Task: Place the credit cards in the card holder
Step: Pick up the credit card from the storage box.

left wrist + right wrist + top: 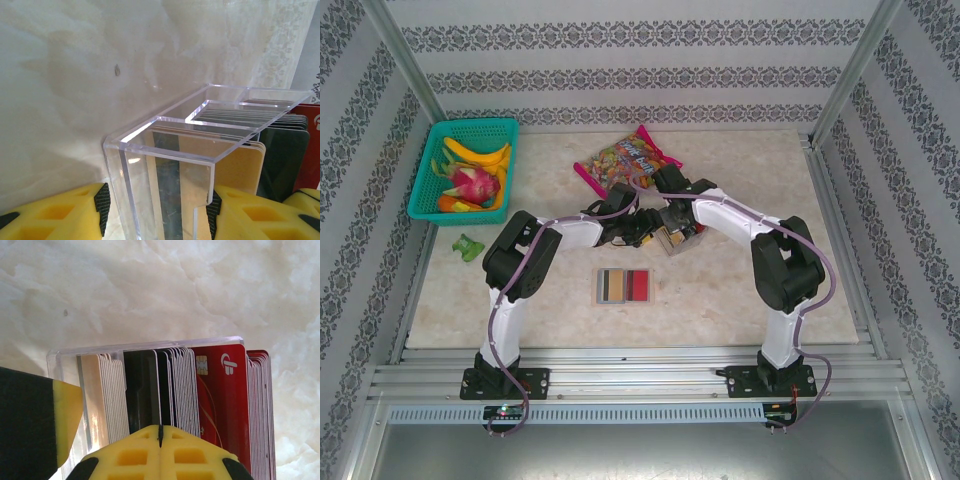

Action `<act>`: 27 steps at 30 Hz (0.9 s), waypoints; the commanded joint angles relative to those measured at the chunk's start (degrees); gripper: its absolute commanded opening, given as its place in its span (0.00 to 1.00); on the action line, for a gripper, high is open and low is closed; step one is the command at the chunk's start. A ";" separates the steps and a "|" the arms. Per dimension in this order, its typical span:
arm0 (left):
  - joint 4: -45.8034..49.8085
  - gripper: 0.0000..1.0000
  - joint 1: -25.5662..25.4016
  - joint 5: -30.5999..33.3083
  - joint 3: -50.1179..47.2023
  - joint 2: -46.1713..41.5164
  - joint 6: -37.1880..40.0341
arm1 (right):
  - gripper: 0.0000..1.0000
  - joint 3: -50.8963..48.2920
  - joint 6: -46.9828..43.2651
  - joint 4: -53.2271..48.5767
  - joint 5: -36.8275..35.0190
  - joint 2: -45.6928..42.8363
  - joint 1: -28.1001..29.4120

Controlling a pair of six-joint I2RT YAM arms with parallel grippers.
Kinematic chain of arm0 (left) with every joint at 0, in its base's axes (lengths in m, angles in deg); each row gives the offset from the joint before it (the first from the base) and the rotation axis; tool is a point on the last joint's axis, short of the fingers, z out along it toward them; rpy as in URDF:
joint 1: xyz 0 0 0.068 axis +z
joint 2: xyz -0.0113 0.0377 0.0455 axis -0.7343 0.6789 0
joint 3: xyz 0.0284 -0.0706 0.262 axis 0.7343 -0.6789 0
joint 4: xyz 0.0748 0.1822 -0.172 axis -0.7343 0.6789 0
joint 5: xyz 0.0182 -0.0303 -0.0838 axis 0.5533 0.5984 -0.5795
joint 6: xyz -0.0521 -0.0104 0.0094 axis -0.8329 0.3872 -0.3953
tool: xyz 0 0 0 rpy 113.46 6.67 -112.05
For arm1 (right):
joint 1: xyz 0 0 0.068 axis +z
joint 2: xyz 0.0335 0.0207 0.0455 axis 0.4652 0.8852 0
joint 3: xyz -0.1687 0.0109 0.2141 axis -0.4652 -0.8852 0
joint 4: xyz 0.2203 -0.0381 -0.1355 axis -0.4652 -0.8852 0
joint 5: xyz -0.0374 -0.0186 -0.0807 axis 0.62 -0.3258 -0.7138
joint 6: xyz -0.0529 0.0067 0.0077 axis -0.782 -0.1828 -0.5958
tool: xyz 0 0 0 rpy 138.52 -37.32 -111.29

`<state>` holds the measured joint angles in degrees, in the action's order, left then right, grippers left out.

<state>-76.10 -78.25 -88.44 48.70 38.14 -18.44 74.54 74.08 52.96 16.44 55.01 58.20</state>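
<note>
At the middle of the pale, marbled tabletop point(740, 310) stands a clear acrylic rack point(135, 190), a box of thin glossy walls with sharp square corners and an inner divider. Packed upright inside it are the credit cards point(175, 390), thin stiff plastic rectangles with rounded corners, set edge-on like files. There is a tan batch point(97, 390) at one end, then a black card point(140, 385) and a run of white ones. After those comes a red card point(225, 400) with a gold chip and a white logo, and more red edges beyond it.

The left end effector point(160, 212) straddles the rack. Its chunky yellow fingers point(60, 212) have black pads on either side of the two outer walls, but it does not grip the rack yet. The right end effector point(160, 437) is at the rack too, its yellow fingertips closed tight together right at the card edges beside the black one. Whether a card is pinched in the seam I cannot tell.

The card holder point(626, 286) lies flat and open just on the arm-base side of the rack, apart from it. It is a small near-square wallet showing tan, dark and red bands. Behind the rack, near it, lies a crinkly, colourful candy bag point(625, 158). Well off to the rack's left, a green plastic mesh basket point(425, 190) holds a yellow banana point(480, 155) and a pink dragon fruit point(480, 182).
</note>
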 commanded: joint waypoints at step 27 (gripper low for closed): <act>-1.18 0.51 0.33 -0.74 0.11 0.76 -0.07 | 0.15 -0.66 2.89 -0.11 12.31 0.03 -1.56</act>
<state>-75.99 -78.25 -88.42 48.70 38.19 -18.48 74.72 76.05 53.47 25.88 55.01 56.32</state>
